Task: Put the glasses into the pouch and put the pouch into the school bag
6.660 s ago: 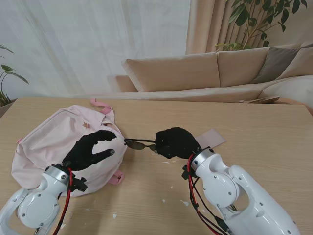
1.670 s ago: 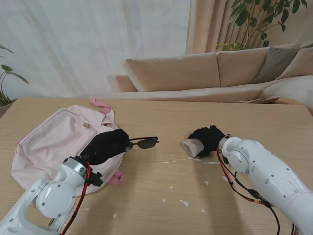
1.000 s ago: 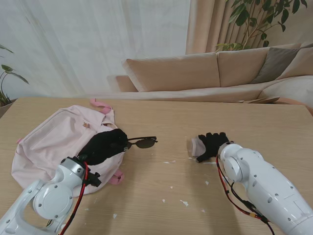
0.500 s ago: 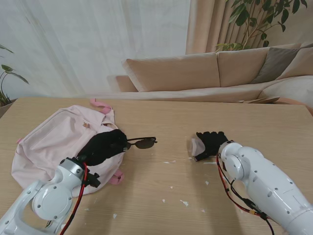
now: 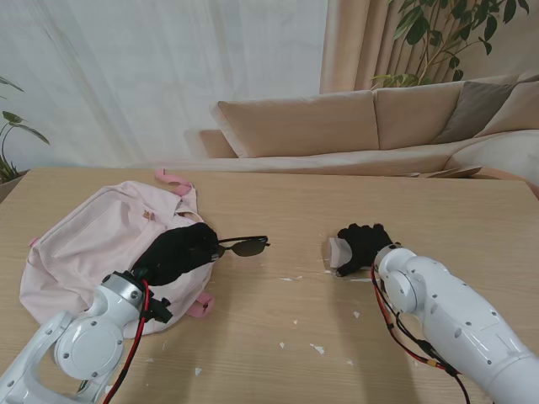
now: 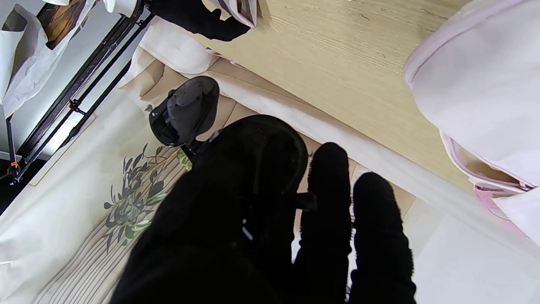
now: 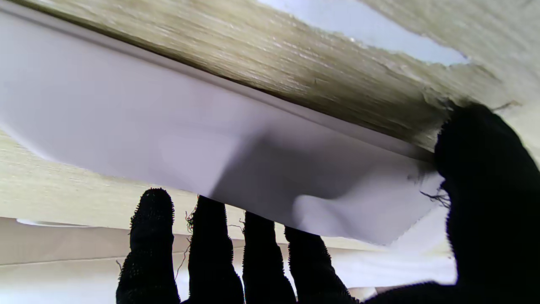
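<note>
My left hand (image 5: 178, 252) is pinching the glasses (image 5: 240, 246) by one temple, my right hand (image 5: 360, 246) is still open, just closing on the pouch (image 5: 337, 249) well apart, so a flattened pouch mouth could snag the lenses.

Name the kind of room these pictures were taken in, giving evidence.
Probably a living room: a beige sofa behind the wooden table, long curtains, and a leafy houseplant in the corner.

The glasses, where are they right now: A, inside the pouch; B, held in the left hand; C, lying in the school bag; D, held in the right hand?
B: the left hand holds the glasses out over the table beside the bag, while the right hand is just closing on the pouch.
</note>
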